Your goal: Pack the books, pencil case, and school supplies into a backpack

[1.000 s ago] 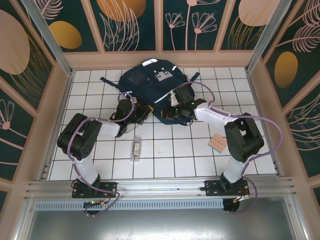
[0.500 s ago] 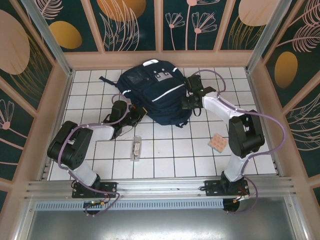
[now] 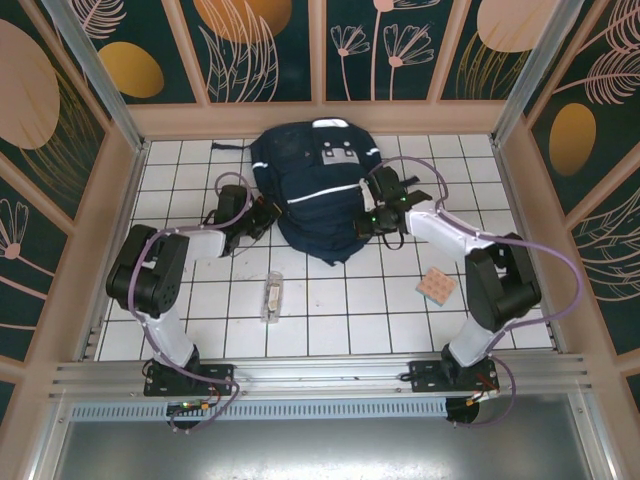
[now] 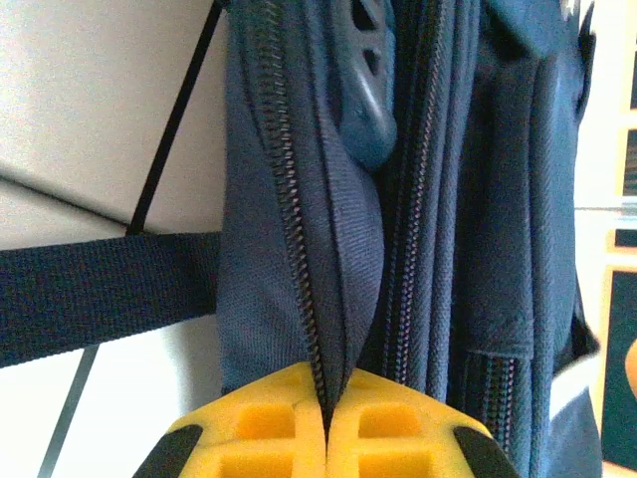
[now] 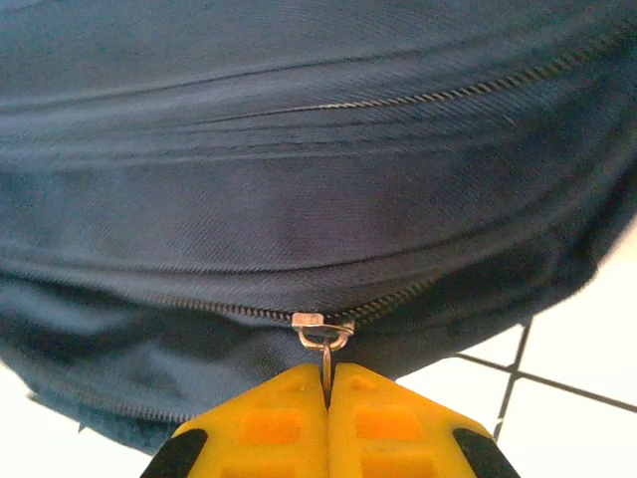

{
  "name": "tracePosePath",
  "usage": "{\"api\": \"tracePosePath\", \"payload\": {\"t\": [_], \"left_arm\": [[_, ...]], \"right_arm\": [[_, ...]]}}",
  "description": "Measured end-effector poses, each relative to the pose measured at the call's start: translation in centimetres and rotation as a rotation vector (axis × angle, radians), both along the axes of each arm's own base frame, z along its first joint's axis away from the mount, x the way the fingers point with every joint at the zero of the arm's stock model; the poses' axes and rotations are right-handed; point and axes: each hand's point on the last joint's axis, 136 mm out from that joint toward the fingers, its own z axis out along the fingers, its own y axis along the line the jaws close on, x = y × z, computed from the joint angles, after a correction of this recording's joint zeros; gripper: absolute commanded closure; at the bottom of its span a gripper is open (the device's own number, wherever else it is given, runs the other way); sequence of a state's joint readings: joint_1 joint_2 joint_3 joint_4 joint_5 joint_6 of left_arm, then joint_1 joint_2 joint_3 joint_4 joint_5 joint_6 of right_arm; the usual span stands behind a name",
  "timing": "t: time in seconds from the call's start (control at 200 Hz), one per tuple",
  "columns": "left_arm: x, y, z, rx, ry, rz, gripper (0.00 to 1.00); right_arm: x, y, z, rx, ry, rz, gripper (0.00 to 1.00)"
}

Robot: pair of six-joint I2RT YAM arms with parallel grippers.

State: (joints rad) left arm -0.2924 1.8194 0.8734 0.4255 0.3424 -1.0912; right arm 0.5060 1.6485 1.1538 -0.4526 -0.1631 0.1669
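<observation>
The navy backpack (image 3: 318, 190) lies at the back middle of the tiled table, grey patches toward the wall. My left gripper (image 3: 262, 216) is at its left side; in the left wrist view the yellow jaws (image 4: 326, 386) are shut on a fold of backpack (image 4: 289, 229) fabric along a zipper edge. At the bag's right side, my right gripper (image 3: 368, 216) is shut on the metal zipper pull (image 5: 325, 351), with the slider just beyond the fingertips (image 5: 299, 383). A pinkish-tan pad (image 3: 435, 287) and a clear oblong box (image 3: 271, 297) lie loose on the tiles. Books and pencil case are out of view.
A dark backpack strap (image 4: 100, 289) runs across the tiles left of the bag. Wooden walls (image 3: 320, 118) fence the table at the back and both sides. The white tiled surface (image 3: 340, 310) between the arms holds just the box and the pad.
The backpack has swung round, now lying straighter. Both grippers stayed shut and moved with it, the left farther back, the right along its right edge.
</observation>
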Motion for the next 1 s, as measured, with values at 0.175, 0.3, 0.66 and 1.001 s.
{"api": "tracePosePath", "payload": {"t": [0.175, 0.3, 0.66, 1.001], "left_arm": [[4.4, -0.5, 1.0, 0.021, -0.06, 0.005, 0.64], [6.1, -0.4, 2.4, 0.025, -0.106, 0.023, 0.26], [1.8, 1.6, 4.7, 0.073, -0.111, 0.045, 0.01], [-4.3, 1.6, 2.1, -0.026, 0.002, 0.075, 0.12]], "right_arm": [[-2.6, 2.8, 1.2, 0.094, 0.018, 0.066, 1.0], [-3.1, 5.0, 1.3, 0.158, 0.03, 0.096, 1.0], [0.4, 10.2, 0.5, 0.267, 0.049, 0.087, 1.0], [1.7, 13.9, 3.7, 0.464, 0.061, 0.124, 1.0]]}}
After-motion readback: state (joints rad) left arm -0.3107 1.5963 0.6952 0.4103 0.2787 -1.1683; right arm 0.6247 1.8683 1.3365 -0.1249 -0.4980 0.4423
